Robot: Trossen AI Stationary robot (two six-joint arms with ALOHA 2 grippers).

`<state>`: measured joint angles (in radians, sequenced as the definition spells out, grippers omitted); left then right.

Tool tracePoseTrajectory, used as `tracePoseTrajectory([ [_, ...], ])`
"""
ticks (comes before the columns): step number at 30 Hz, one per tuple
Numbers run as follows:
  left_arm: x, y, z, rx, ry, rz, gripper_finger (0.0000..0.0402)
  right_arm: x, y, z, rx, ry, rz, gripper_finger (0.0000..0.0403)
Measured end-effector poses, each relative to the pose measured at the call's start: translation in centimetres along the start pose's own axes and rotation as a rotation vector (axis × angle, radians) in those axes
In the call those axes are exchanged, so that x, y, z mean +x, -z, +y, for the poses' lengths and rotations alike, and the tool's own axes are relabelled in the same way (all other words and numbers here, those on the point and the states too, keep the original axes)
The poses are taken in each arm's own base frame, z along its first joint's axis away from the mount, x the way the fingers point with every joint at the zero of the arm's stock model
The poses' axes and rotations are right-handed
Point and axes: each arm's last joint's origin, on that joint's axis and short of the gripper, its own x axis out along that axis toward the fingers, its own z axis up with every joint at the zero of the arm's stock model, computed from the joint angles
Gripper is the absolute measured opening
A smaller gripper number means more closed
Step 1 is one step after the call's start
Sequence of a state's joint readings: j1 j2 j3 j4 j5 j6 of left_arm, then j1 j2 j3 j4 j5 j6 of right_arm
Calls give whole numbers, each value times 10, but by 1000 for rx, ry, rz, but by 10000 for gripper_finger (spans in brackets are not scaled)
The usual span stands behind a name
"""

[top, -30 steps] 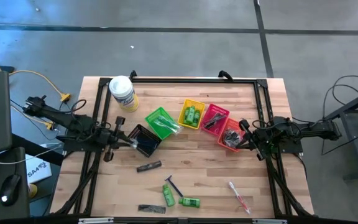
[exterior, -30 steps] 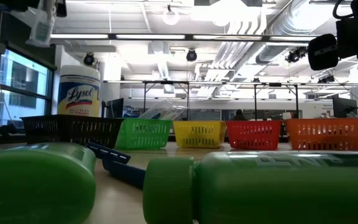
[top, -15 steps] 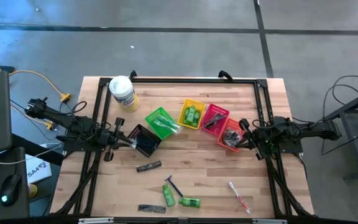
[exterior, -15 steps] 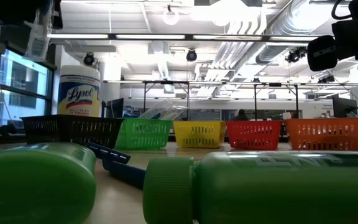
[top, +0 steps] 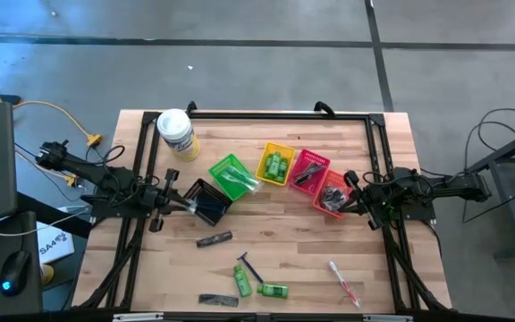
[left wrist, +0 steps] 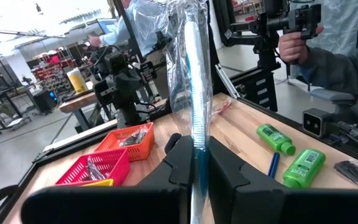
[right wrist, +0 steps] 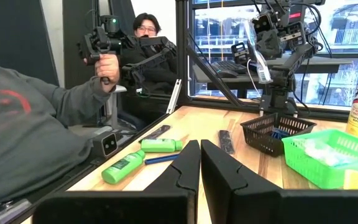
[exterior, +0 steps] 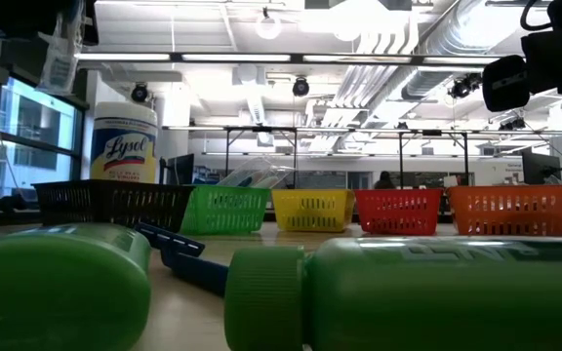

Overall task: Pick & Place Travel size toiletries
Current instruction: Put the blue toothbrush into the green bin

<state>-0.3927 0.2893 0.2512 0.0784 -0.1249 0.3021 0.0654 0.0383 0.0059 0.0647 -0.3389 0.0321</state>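
Observation:
My left gripper [top: 179, 204] is shut on a clear-wrapped toothbrush [left wrist: 194, 93] at the left rim of the black basket [top: 209, 202]. The low view shows the toothbrush [exterior: 60, 54] high at the left. My right gripper [right wrist: 199, 155] is shut with nothing in it, level, beside the orange basket [top: 332, 195]. On the near part of the table lie two green bottles [top: 242, 282] [top: 273, 290], a blue razor [top: 249, 266], a black comb [top: 217, 300], a dark bundle [top: 215, 239] and another toothbrush [top: 342, 280]. My left gripper pinches the wrapped toothbrush between its two fingers [left wrist: 182, 162], at the bluish part of the handle [left wrist: 197, 155]. The fingers reach level from the table's left and lie across the brush. It stands about upright, lifted clear of table and basket, and the wrap runs on past the fingers both ways.
Green [top: 232, 176], yellow [top: 275, 164], red [top: 309, 170] and orange baskets stand in a row across the middle, some with items inside. A white-lidded tub [top: 177, 134] stands at the far left. A black frame [top: 266, 114] borders the table. People [right wrist: 36, 124] sit beyond the near edge.
My left gripper has sunk a little with the toothbrush still upright in it, then kept still. Nothing on the table has moved.

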Motion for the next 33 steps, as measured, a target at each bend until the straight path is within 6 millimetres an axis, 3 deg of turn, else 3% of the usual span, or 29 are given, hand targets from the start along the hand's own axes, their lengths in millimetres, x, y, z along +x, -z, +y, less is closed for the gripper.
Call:
tracePoseTrajectory([
  [33, 0, 2, 0, -33, -20, 29, 17, 0, 0, 0, 0, 0, 1, 7],
])
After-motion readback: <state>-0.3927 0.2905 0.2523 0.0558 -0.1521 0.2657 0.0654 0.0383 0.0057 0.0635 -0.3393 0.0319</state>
